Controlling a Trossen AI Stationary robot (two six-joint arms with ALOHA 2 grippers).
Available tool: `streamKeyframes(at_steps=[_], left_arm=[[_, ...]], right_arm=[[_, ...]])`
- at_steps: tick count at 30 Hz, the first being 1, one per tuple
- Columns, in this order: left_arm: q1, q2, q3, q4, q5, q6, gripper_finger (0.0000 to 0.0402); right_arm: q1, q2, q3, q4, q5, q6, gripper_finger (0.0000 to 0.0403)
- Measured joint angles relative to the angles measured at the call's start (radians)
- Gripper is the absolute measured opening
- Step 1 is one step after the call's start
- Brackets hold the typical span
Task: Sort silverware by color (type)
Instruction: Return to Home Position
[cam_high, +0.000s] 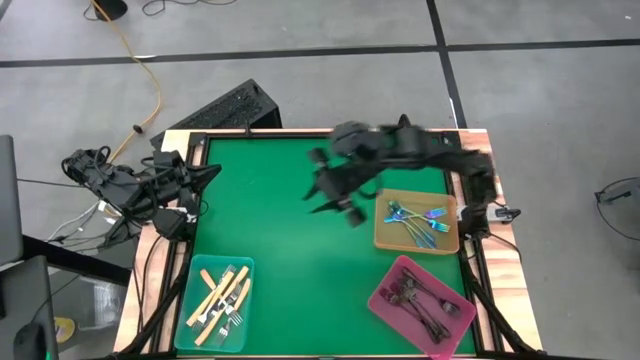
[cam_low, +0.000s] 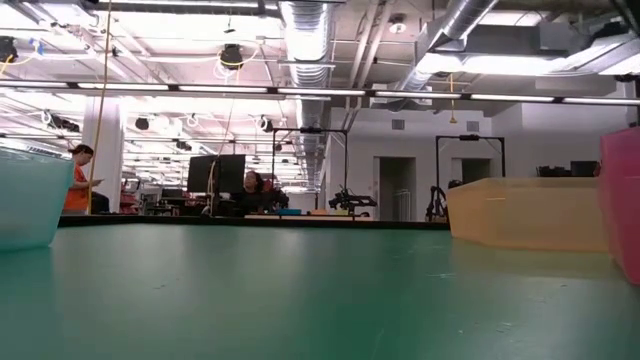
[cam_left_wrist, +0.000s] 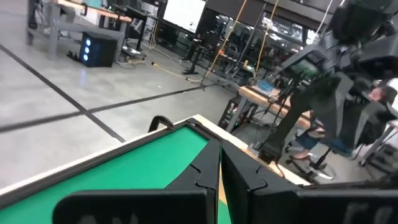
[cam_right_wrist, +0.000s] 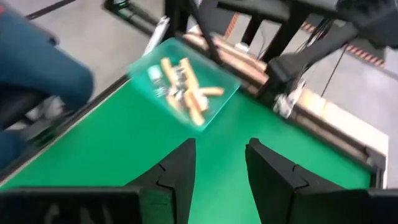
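Right gripper (cam_high: 335, 208): above the green table (cam_high: 280, 230), just left of the tan tray (cam_high: 382, 238); arm blurred, prob. moving. Jaws partly open w/ nothing between them, clear in the wrist view (cam_right_wrist: 219, 163).
Left gripper (cam_high: 212, 172): parked at the table's far-left corner, arm folded back. Fingers (cam_left_wrist: 202, 171) pressed together, holding nothing.
Blue forks (cam_high: 415, 222): heaped in the tan tray, right side of table.
Dark forks (cam_high: 420, 298): in the pink tray (cam_high: 385, 300), near-right corner.
Cream-handled forks (cam_high: 222, 295): in the teal tray (cam_high: 190, 320), near-left corner; also seen from right wrist (cam_right_wrist: 183, 87).
Why so: one kind per tray, trays spread apart so kinds don't mix.
Open table: no loose forks visible btwn the trays.
Progress: looks sorted, I'd say; every fork I can find sits w/ its own kind, though the dark pile is too tangled to count.
Right arm's pose: empty and clear of the tan tray, fits a drop-off just there, but that's a guess.
Low view: only tray walls show, no grippers.
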Motion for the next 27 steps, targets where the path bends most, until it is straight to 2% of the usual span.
streamKeyframes(at_steps=[5,8,10,12,15,21,27], left_arm=[[0.000,0.000,0.000,-0.018,0.025,-0.056,0.0000],[0.000,0.000,0.000,-0.026,0.068,-0.091,0.0000],[0.000,0.000,0.000,-0.024,0.078,-0.065,0.0000],[0.000,-0.001,-0.005,-0.018,0.085,-0.007,0.0000],[0.000,-0.030,-0.035,-0.019,0.089,0.012,0.0000],[0.000,-0.174,-0.147,0.043,0.124,0.034,0.0000],[0.000,-0.328,-0.333,0.324,0.266,0.202,0.0000]], right_arm=[[-0.017,-0.141,0.001,-0.274,0.011,0.031,0.0161],[-0.035,-0.211,-0.010,-0.361,0.010,0.073,0.0161],[-0.051,-0.266,-0.046,-0.344,-0.043,0.078,0.0161],[-0.073,-0.324,-0.116,-0.302,-0.154,0.064,0.0161],[-0.112,-0.432,-0.306,-0.191,-0.269,0.055,0.0161],[-0.181,-0.723,-0.875,0.255,-0.265,0.200,0.0161],[-0.251,-1.031,-1.317,0.640,-0.253,0.371,0.0161]])
